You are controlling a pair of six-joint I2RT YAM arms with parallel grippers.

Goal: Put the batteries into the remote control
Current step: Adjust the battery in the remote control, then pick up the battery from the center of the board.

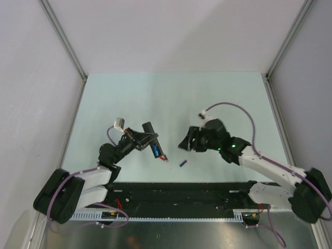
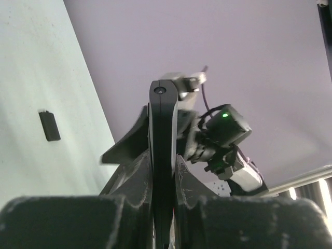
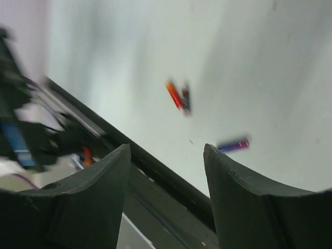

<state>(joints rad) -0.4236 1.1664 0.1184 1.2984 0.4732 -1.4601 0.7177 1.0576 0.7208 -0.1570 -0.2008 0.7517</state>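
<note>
Remote control, slim black plastic bar [image 2: 163, 129], pinched in left hand [image 1: 146, 139] above pale desk [image 1: 129, 93]; right hand [image 1: 188, 141] spread, empty. Loose small blue cylindrical battery [image 1: 182, 163] could roll away if nudged.

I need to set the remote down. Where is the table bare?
Bare: the far half of the table, beyond the left fingers and right fingers. Crowded: the near middle between them, where a red battery and a blue battery lie.

Remote control [image 2: 163, 114] — seen edge-on in the left wrist view, middle held between the fingers of the left gripper [image 2: 163, 162], one broad face seen from above. Right wrist view — motion-smeared: orange battery [image 3: 175, 96], blue battery [image 3: 233, 145], and a dark piece [image 3: 185, 98] beside the orange one, unidentifiable.
</note>
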